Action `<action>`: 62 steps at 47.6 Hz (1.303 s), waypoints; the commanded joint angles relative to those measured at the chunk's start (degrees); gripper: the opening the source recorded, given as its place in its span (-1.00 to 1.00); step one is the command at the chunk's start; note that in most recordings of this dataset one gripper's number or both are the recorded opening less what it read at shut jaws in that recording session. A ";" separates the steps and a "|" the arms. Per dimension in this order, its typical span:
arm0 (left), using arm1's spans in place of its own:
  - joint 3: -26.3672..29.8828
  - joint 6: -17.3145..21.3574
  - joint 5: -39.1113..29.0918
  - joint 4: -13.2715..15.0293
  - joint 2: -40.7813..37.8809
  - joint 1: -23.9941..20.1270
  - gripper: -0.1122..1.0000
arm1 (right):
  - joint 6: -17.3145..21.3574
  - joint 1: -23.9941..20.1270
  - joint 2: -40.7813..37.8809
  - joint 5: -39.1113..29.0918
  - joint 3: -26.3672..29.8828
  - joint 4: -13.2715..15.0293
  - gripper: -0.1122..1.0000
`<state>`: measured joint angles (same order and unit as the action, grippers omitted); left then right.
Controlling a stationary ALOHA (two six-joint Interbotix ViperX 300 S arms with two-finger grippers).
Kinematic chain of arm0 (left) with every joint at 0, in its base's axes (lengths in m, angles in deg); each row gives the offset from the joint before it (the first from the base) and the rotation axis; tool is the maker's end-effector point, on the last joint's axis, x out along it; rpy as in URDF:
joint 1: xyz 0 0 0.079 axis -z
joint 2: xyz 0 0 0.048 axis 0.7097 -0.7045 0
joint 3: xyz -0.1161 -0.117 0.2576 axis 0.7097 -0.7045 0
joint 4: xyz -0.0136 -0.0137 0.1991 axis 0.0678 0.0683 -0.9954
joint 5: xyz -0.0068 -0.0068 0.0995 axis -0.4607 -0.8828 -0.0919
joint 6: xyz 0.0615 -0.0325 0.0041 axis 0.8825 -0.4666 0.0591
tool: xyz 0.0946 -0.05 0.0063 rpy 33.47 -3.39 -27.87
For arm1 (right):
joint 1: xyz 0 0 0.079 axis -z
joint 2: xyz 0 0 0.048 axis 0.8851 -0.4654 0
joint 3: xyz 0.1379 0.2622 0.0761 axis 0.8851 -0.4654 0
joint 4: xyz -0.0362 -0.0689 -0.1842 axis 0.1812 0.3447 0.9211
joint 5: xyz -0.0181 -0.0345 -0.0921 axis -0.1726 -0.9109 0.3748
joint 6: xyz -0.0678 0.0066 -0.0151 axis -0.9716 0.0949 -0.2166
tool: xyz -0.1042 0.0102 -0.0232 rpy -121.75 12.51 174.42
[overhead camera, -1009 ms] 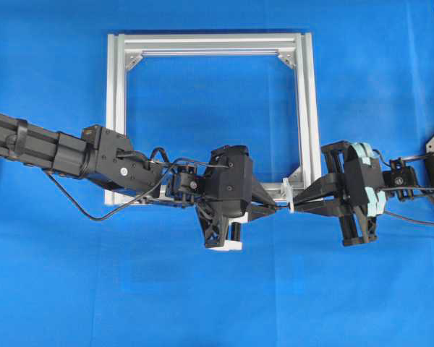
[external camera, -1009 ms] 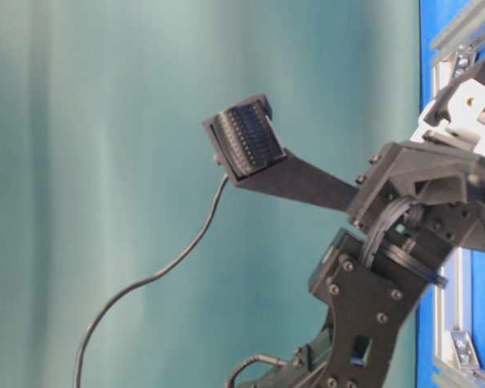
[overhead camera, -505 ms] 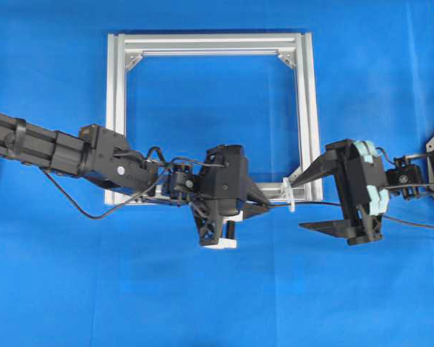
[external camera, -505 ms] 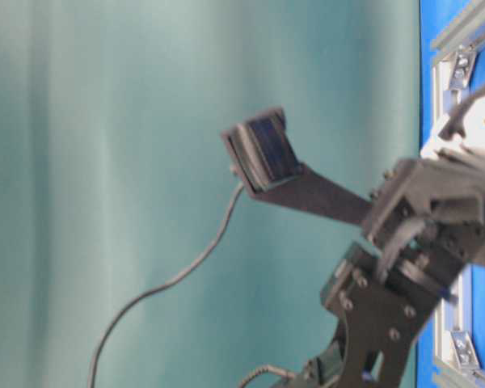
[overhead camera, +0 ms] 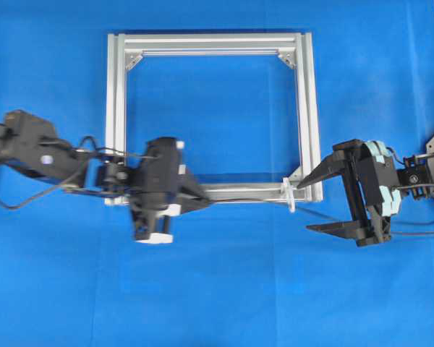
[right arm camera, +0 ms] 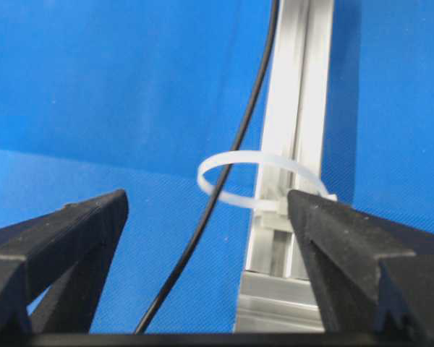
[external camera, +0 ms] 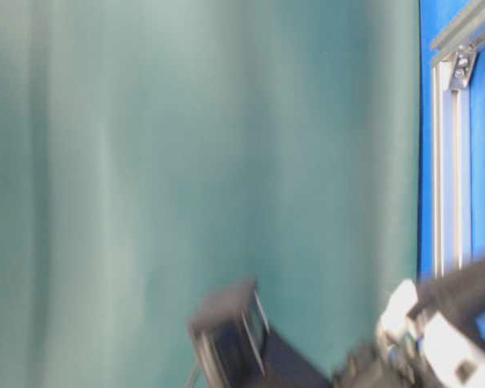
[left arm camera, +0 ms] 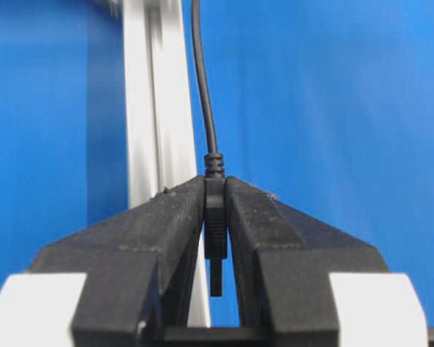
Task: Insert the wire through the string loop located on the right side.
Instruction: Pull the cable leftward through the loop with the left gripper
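Already the wire (right arm camera: 224, 188) runs thru the string loop (right arm camera: 257, 181) at the frame's (overhead camera: 210, 43) near-right corner; left gripper (left arm camera: 215, 217) clamps its plug end, far left of loop; right gripper (overhead camera: 315, 204) gapes empty just right of loop; threading looks done, little left.

One camera looks straight down on the frame (overhead camera: 211, 119). A blurred low one sees its edge. Both wrist cameras look close along their jaws at that frame.
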<state>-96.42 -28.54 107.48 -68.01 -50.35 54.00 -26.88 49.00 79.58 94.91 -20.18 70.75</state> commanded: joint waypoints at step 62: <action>-27.25 -6.59 -0.62 0.09 25.05 1.67 -0.63 | 0.26 -0.44 0.88 -0.53 0.88 0.18 0.83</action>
<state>-124.01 -35.04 106.69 -67.92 -26.00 55.41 -26.62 48.56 79.58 94.12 -20.18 70.84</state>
